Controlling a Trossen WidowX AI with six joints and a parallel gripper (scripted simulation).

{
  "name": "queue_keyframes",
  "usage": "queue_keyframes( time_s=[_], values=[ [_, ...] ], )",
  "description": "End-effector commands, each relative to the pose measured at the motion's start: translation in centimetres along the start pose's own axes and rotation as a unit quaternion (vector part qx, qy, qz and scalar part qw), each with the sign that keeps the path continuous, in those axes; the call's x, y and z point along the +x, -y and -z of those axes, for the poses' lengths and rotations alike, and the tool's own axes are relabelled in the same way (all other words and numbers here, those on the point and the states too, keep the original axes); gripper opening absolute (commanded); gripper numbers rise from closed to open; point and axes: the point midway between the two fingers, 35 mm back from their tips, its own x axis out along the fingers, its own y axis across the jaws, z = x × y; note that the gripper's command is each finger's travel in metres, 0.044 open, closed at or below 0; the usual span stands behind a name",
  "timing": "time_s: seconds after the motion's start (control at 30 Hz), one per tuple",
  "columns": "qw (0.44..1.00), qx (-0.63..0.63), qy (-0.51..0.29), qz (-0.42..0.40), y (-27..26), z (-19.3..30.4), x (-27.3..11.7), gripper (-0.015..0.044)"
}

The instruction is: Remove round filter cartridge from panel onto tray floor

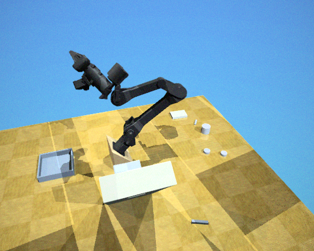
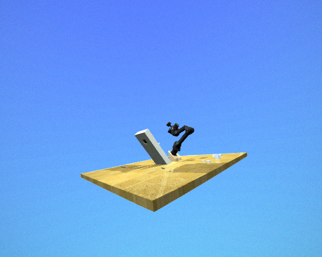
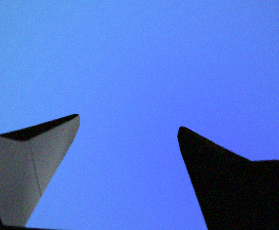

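Cartridge (hidden) outside open claw (image 1: 71, 54) (image 2: 168, 124) (image 3: 130, 125)

The black arm (image 1: 150, 110) (image 2: 184, 136) rises at a slant from its base, bends sharply at a high elbow (image 1: 177, 91) (image 2: 189, 129), and folds back toward the left in the top view. Its forearm (image 1: 142, 91) (image 2: 181, 130) slopes gently down to the wrist (image 1: 118, 95) (image 2: 174, 133), beyond which the gripper (image 3: 130, 125) angles upward, raised well above the desk. The fingers stand wide apart, their tapered tips facing each other with nothing between them. One looks grey, the other nearly black.
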Motion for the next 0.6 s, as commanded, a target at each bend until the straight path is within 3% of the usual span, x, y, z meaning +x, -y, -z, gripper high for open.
queue_keyframes(
  time_s=[0.0, 0.17, 0.33, 0.57],
  values=[
    [1.0, 0.004, 0.004, 0.004, 0.2, -0.1, 0.0, 0.0374],
    [0.981, 0.104, 0.121, 0.106, 6.4, -3.7, -0.3, 0.0242],
    [0.916, 0.216, 0.289, 0.177, 12.8, -7.7, -3.2, 0.0111],
    [0.743, 0.341, 0.554, 0.161, 19.8, -12.0, -11.2, 0.0103]
  ],
)
